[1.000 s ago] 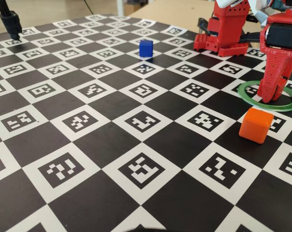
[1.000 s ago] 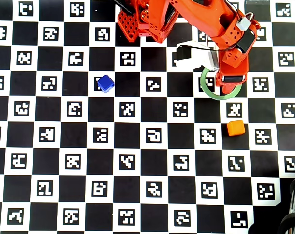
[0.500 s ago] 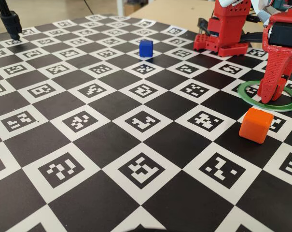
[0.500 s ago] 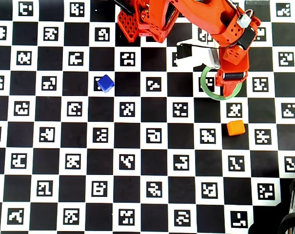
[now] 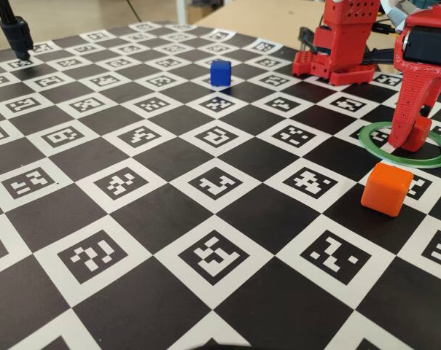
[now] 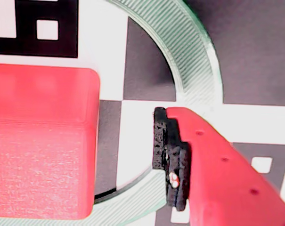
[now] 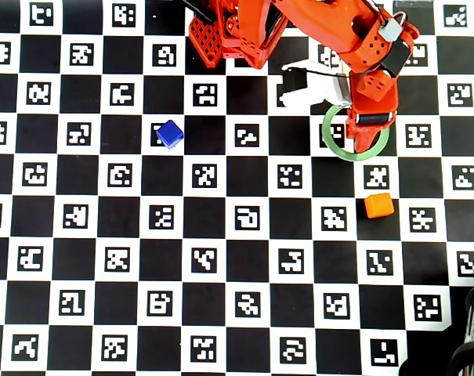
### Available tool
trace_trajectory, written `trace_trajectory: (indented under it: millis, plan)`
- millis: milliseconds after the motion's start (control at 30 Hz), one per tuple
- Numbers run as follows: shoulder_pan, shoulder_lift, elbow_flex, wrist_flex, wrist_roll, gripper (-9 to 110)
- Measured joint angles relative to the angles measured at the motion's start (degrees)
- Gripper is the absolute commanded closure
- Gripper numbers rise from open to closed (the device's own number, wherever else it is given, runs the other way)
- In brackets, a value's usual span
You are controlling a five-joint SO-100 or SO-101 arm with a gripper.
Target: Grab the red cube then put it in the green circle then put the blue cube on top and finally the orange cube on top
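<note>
Small matte red cube [image 6: 43, 141] resting on the counter [image 5: 169, 219], a black-and-white checkered board printed with square markers, inside the thin flat green ring with pale edging [image 6: 194, 61]. In the wrist view, cube at the left, a clear gap of board beside it, then a red finger with a black pad [image 6: 168, 157] to the right, not touching the cube; second finger out of that view. Red two-finger pincer [image 5: 413, 138] pointing down over the ring in the fixed view, tips low at the ring's inner area, with the red cube [image 5: 418, 135] showing partly between the fingers. Pincer parted around the cube, loose rather than clamped, judging by the gap on the one side seen. From overhead, pincer [image 7: 368, 139] covering the right part of the ring [image 7: 331, 137], cube itself hidden under the arm.

Small deep-blue cube [image 7: 169, 134] well apart to the left in the overhead view, alone on the board. Small bright-orange cube [image 7: 378, 205] near the ring, just below it in the overhead view, outside it and not touching.
</note>
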Motion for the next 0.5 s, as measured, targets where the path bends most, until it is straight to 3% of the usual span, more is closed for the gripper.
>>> trace_trajectory:
  millis: [500]
  plan:
    - [6.59, 2.99, -14.94, 17.4, -5.1, 66]
